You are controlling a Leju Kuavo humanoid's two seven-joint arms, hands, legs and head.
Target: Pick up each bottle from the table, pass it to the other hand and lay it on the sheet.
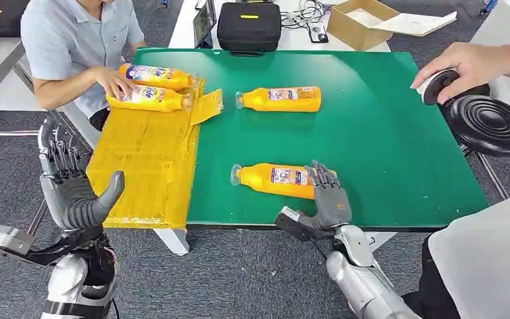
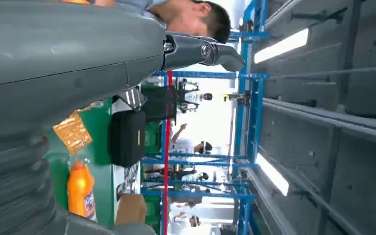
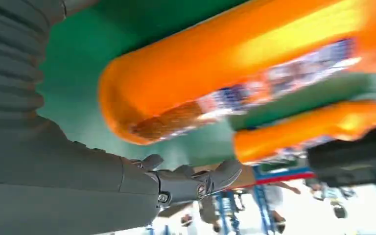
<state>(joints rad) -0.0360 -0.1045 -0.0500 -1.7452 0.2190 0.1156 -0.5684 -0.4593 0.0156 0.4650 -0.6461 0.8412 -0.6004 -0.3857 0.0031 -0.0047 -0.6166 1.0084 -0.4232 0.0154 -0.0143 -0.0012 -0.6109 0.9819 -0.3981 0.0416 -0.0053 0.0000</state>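
Note:
An orange bottle (image 1: 275, 179) lies on its side near the front edge of the green table (image 1: 385, 139); close up it is the near bottle (image 3: 215, 63). My right hand (image 1: 329, 196) reaches its base end, fingers spread above it and thumb (image 3: 196, 181) apart, gripping nothing. A second bottle (image 1: 279, 100) lies farther back, mid-table, and shows as the far bottle (image 3: 308, 127) and the bottle (image 2: 81, 191). Two more bottles (image 1: 153, 86) lie on the yellow sheet (image 1: 146, 159) at the left. My left hand (image 1: 73, 193) is raised, open and empty, by the sheet's near left edge.
A person at the far left rests a hand (image 1: 113, 83) on the bottles on the sheet. Another person's hand (image 1: 461, 66) holds a small round black object by a black stool (image 1: 488, 123) at the table's right edge. A black case (image 1: 249, 26) and a cardboard box (image 1: 362, 23) stand behind.

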